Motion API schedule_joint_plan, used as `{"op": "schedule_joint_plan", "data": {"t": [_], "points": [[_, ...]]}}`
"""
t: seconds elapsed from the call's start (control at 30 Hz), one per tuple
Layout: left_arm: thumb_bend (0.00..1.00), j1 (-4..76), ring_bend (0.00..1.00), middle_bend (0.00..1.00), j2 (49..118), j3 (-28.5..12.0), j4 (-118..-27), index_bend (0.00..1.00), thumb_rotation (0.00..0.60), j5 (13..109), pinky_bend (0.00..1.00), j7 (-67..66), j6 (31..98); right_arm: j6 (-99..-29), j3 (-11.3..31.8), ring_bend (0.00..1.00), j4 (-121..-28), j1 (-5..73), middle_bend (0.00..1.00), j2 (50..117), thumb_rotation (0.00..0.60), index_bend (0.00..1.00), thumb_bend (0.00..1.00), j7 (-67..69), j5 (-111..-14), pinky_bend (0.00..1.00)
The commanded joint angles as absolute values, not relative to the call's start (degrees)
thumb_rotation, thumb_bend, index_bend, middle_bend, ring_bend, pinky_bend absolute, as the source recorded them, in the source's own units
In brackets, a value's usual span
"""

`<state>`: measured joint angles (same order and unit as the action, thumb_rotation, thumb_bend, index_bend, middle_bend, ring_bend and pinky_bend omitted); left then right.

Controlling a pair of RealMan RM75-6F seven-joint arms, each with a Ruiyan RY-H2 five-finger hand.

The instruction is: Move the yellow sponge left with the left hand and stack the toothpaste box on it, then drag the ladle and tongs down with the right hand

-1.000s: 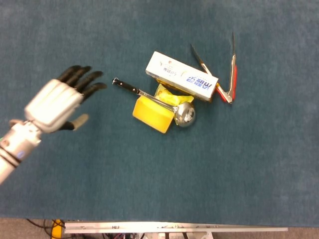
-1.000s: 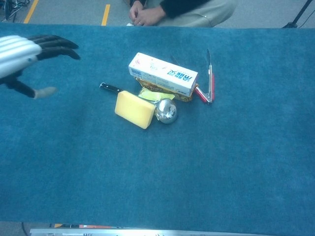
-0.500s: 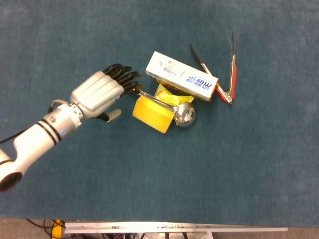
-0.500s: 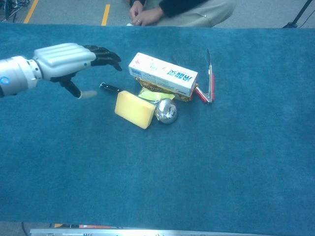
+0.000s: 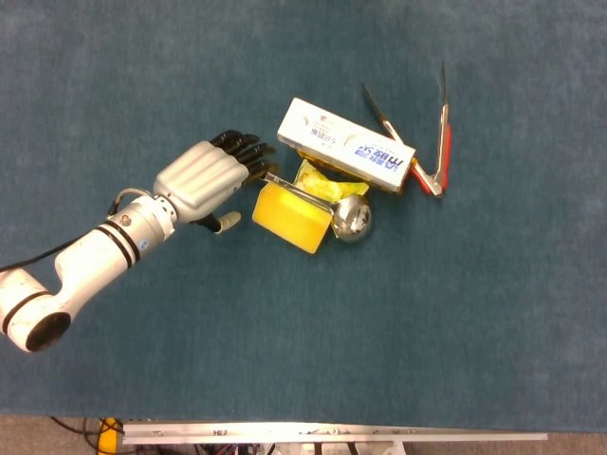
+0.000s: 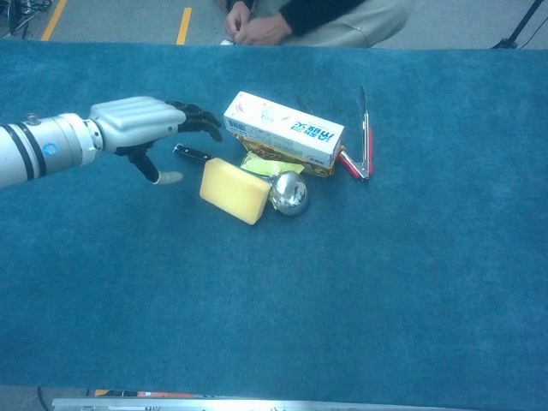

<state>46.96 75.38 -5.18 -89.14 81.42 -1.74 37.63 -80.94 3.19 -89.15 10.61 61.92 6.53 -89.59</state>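
My left robot hand has a smooth silver plastic-looking shell. The bench wears matt teal cloth. The yellow sponge looks porous; the ladle is polished metal; the toothpaste box is glossy card.

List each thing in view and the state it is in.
Left hand: open, holds nothing, beside the sponge.
Sponge: flat on the table, not moved.
Toothpaste box: lying flat, not stacked on the sponge.
Ladle: handle along the sponge's far edge.
Tongs: lying spread open.

Even, soft light; slight blur
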Motion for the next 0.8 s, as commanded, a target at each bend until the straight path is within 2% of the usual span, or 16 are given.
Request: {"op": "schedule_joint_plan", "data": {"t": [0.03,0.37,0.8], "points": [[0.34,46.99,0.05,0.08,75.76,-4.81,-88.93,0.16,0.6,81.14,0.09,-1.82,37.94,-80.96,3.16,0.27,-89.15,10.57,0.33,61.9,0.6,0.2,0.04,6.58,-89.53,0.28],[0.34,47.39,0.05,0.08,76.44,-3.41,-89.24,0.16,0.6,79.8,0.09,-2.01,37.66,-80.96,3.07,0.27,-89.25,10.48,0.34,61.81,0.6,0.2,0.04,6.49,-89.41,0.28],[0.34,50.38,0.05,0.08,78.74,-3.57,-87.0,0.16,0.6,76.66,0.09,-3.15,34.52,-80.95,2.92,0.27,-88.66,10.04,0.33,61.75,0.6,0.2,0.04,7.04,-88.78,0.28]]}}
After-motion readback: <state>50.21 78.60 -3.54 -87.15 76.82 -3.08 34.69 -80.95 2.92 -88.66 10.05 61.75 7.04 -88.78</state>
